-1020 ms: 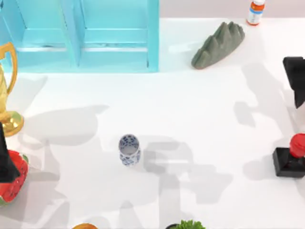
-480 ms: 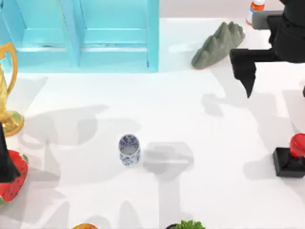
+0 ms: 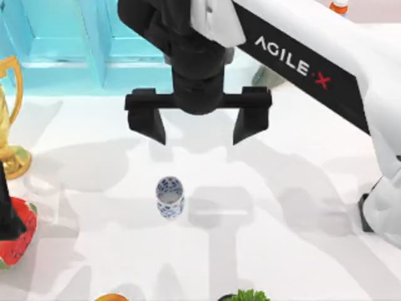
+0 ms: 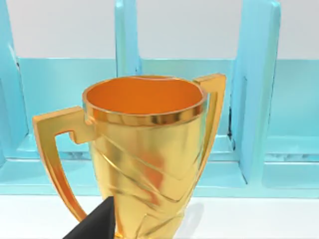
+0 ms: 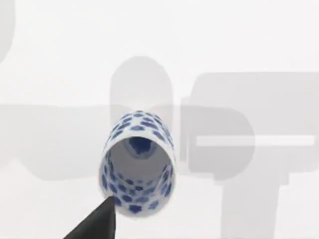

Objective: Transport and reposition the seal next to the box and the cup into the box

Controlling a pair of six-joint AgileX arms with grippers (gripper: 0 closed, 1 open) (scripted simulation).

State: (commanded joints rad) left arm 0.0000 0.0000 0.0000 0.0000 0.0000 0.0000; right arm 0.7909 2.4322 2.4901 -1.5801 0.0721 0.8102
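Observation:
The cup (image 3: 170, 196), white with blue flowers, stands upright on the white table a little left of centre. My right gripper (image 3: 198, 128) hangs open just behind it, its black fingers spread wide. In the right wrist view the cup (image 5: 137, 164) is seen from above, with one dark fingertip (image 5: 97, 224) near its rim. The box (image 3: 106, 47) is teal and sits at the back left. Only a black sliver of the seal (image 3: 362, 212) shows at the right edge, behind my right arm. My left arm (image 3: 7, 207) is parked at the left edge.
A gold trophy (image 3: 9, 119) stands at the far left, close in front of the left wrist camera (image 4: 144, 149). A watermelon slice (image 3: 24, 235) lies below it. A grey rock (image 3: 266, 76) and an orange-capped bottle (image 3: 338, 6) sit at the back right, and greenery (image 3: 247, 295) at the front edge.
My right arm swung from the back right to the table's centre, and its open gripper now hangs behind the cup. The arm now covers most of the seal and the grey rock.

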